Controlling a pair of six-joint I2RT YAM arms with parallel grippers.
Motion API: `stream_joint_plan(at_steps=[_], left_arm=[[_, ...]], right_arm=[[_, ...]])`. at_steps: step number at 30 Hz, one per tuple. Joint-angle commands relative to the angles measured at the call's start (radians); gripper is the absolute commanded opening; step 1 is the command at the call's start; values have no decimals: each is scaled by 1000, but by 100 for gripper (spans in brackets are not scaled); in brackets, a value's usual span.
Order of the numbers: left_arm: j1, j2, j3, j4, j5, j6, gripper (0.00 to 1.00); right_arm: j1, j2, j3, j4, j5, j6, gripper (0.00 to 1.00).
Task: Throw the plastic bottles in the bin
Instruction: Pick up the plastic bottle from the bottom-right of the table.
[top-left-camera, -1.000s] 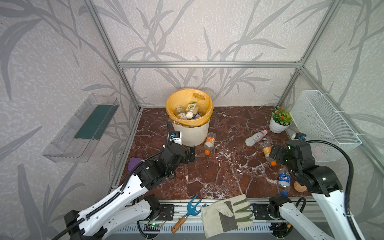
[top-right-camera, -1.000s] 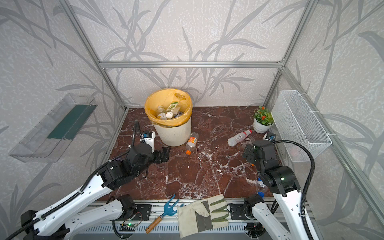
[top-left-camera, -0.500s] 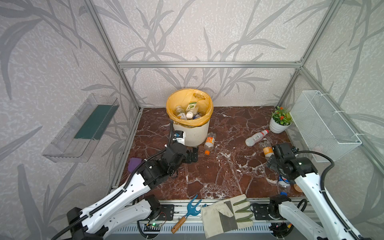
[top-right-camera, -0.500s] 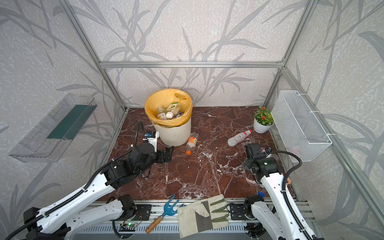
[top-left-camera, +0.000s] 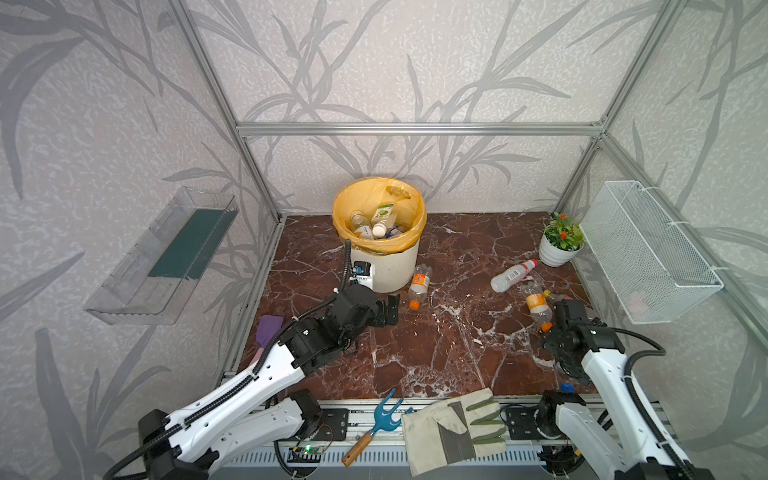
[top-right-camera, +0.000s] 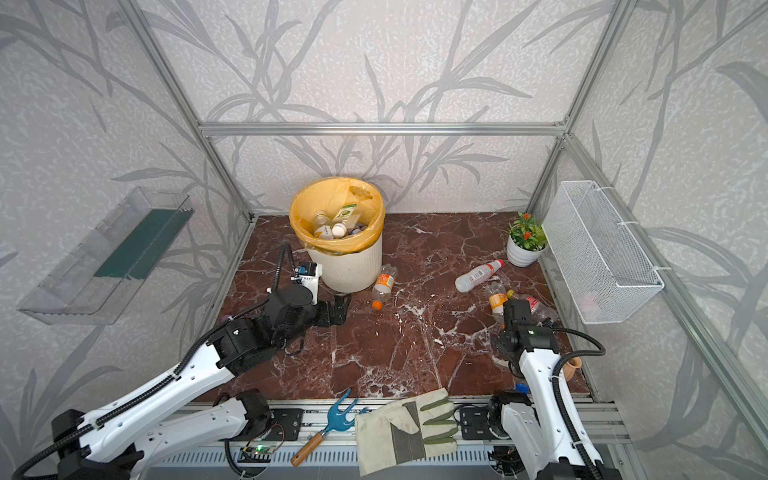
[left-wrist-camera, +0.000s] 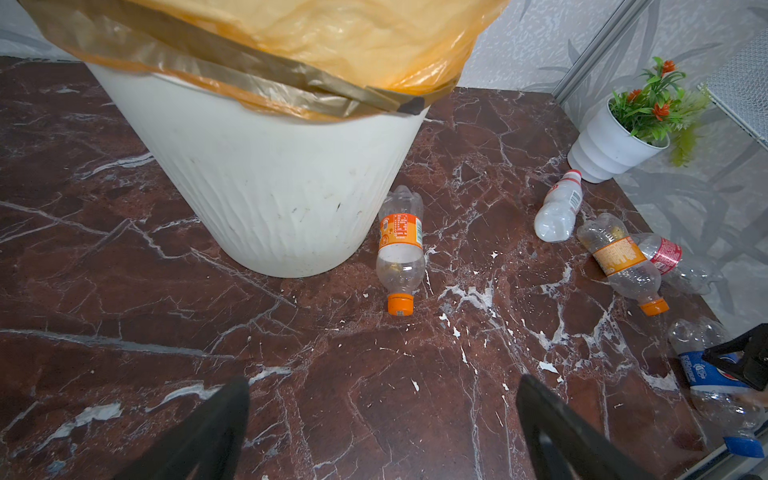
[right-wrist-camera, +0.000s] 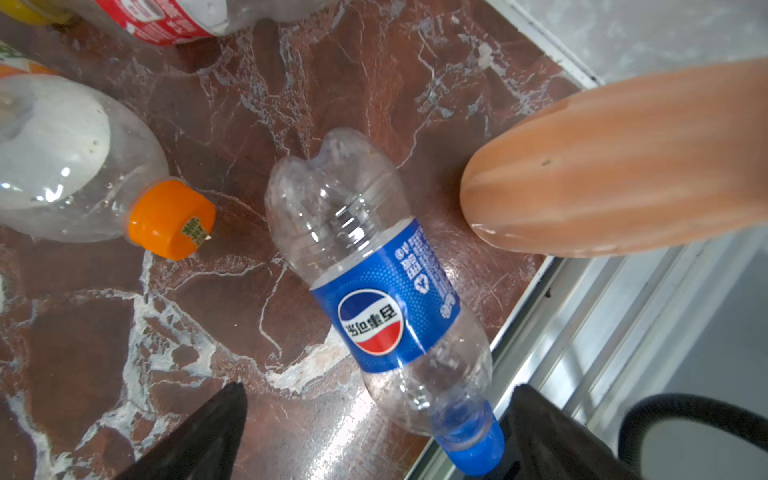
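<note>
Lying flat beneath the right hand (right-wrist-camera: 380, 392) (jaws wide), blue-labelled bottle (right-wrist-camera: 374, 291)

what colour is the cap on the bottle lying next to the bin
Orange cap, clearest in the left wrist view.

The floor (left-wrist-camera: 332, 374) is gleaming like polished marble, glossy. The bin (left-wrist-camera: 270, 187) is showing matt ribbed plastic, its bag (left-wrist-camera: 353, 37) crinkling thin and shiny. The bottle (right-wrist-camera: 374, 270) is glinting, clear plastic. At the right of a top view the basket (top-left-camera: 648, 249) is showing wire mesh; at lower middle the glove (top-left-camera: 449, 428) is looking like coarse cloth.
</note>
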Motion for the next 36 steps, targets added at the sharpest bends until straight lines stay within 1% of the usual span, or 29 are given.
stream_joint_plan(at_steps=[1,6,10,14,18,19,23,27,29,33,36], left_arm=[[-3,5,-12,0,2,7,99],[-3,10,-8,-2,9,-1,99],[-4,13,-6,-3,-2,3,99],[-3,17,-6,-2,0,0,99],[-4,25,3,-13,3,3,99],[-4,25,6,-15,2,3,99],[-3,25,5,-17,-1,7,100],[-5,18,6,-27,-12,7,99],[-4,13,5,-30,-24,5,99],[-3,-8,2,-36,-44,11,99],[-3,-20,4,-49,-70,9,99]], right_arm=[[-23,15,-1,79,-52,-65,99],[-82,106,-15,155,-135,-129,99],[-105,129,-15,187,-120,-146,99],[-161,147,-30,229,-189,-158,99],[-162,178,-41,246,-230,-155,100],[-162,182,-44,251,-236,-148,99],[-163,201,-45,286,-265,-137,88],[-171,270,-43,298,-294,-153,83],[-172,307,-40,286,-312,-149,77],[-172,345,-40,292,-373,-158,69],[-173,354,-44,318,-436,-156,58]])
